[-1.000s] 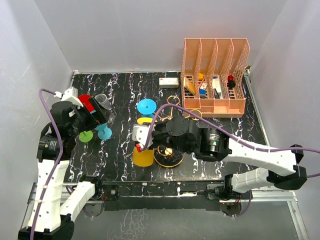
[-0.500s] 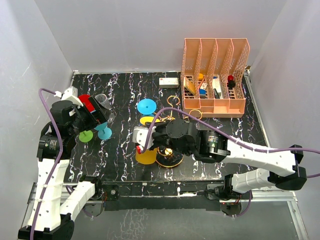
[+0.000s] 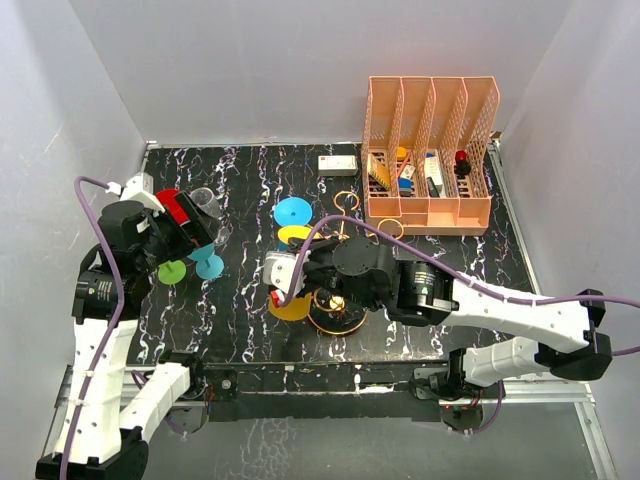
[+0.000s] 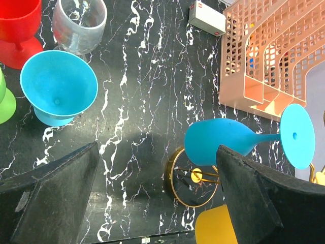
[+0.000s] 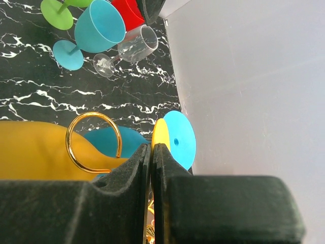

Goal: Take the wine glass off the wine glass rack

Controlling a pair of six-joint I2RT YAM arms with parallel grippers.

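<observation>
The gold wire wine glass rack (image 3: pixel 338 318) stands at the table's front middle; its ring base shows in the left wrist view (image 4: pixel 176 179) and one loop in the right wrist view (image 5: pixel 94 116). My right gripper (image 3: pixel 296 250) is shut on a yellow wine glass (image 3: pixel 291 306) at its foot (image 5: pixel 161 133), with the bowl (image 5: pixel 30 150) lying sideways by the loop. A blue wine glass (image 4: pixel 223 142) hangs sideways on the rack, its foot (image 3: pixel 293 212) behind the yellow one. My left gripper (image 3: pixel 195 238) is open and empty (image 4: pixel 157 203), up at the left.
Red (image 3: pixel 172 205), clear (image 3: pixel 205 205), blue (image 3: pixel 207 262) and green (image 3: pixel 172 270) glasses stand under the left gripper. An orange slotted organizer (image 3: pixel 430 150) with small items stands at the back right, with a white box (image 3: pixel 337 164) left of it.
My right gripper has shifted a little toward the back with the yellow glass, whose bowl now looks flatter and smaller beside the rack base. The left arm has not moved.
</observation>
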